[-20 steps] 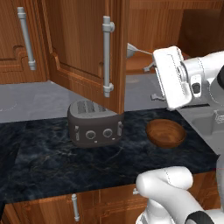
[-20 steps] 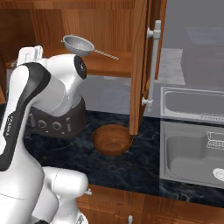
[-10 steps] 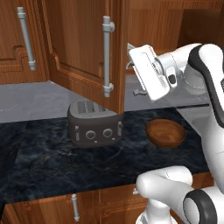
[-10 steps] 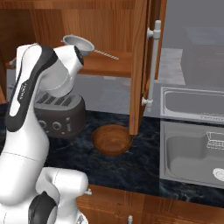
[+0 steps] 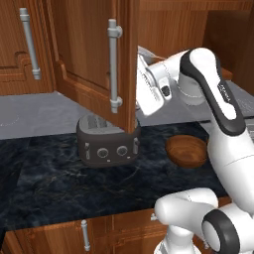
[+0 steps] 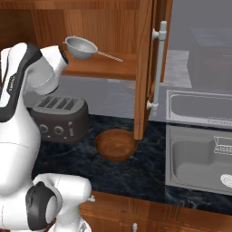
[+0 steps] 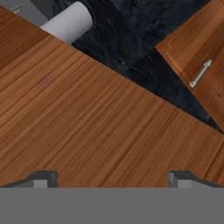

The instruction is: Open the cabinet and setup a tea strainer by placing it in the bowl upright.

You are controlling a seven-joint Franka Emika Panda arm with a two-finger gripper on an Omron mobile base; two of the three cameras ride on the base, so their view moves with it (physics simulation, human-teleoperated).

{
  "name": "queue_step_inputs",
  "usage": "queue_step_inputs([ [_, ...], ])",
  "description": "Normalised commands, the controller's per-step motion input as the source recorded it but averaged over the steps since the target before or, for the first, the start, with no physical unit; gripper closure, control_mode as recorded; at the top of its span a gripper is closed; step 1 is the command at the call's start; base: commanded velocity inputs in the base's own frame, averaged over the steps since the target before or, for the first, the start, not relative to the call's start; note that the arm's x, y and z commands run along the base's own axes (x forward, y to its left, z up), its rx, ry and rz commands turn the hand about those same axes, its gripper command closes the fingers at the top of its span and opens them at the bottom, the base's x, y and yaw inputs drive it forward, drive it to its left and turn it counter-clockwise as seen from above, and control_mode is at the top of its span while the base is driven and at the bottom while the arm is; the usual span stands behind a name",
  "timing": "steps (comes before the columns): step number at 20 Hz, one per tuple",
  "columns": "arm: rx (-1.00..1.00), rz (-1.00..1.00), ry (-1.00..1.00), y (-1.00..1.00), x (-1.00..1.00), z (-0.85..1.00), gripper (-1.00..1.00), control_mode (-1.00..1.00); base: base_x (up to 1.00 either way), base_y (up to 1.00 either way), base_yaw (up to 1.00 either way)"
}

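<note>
The cabinet (image 5: 89,44) stands open, its left door (image 5: 106,59) swung out over the toaster and its right door (image 6: 146,68) out over the bowl. On the wooden shelf (image 6: 108,68) inside lies the tea strainer (image 6: 81,47), cup to the left and thin handle pointing right. My white hand (image 6: 58,55) reaches into the opening just left of the strainer's cup, partly behind the left door's edge (image 5: 133,74). My gripper (image 7: 113,178) is open with nothing between the fingertips, looking down on wooden board. The brown bowl (image 6: 115,145) sits on the counter below, also seen as bowl (image 5: 186,151).
A dark grey toaster (image 5: 106,144) stands on the black marble counter (image 5: 59,183) under the left door, left of the bowl. A steel sink (image 6: 199,149) lies to the right. Low cabinets with short handles (image 7: 201,73) run under the counter's front edge.
My arm has swung left, carrying the hand further across the opening beside the strainer. The jaws stayed open; strainer, bowl and right door have not moved, but the left door has swung a little further open.
</note>
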Motion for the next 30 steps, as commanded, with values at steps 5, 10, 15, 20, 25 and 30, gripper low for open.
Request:
queue_step_inputs([
  [5,0.0,0.06,0.0,0.87,0.0,-0.06,-1.0,-1.0,0.0,0.0,0.0],
  [10,0.0,0.02,0.0,0.9,0.0,-0.08,-1.0,-1.0,0.0,0.0,0.0],
  [15,0.0,0.0,0.0,0.61,0.0,-0.01,-1.0,-1.0,0.0,0.0,0.0],
  [20,0.0,0.0,0.0,0.48,0.0,0.0,-1.0,-1.0,0.0,0.0,0.0],
  [25,0.0,0.0,0.0,0.27,0.0,-0.03,-1.0,-1.0,0.0,0.0,0.0],
  [30,0.0,0.0,-0.02,0.14,0.0,-0.15,-1.0,-1.0,0.0,0.0,0.0],
])
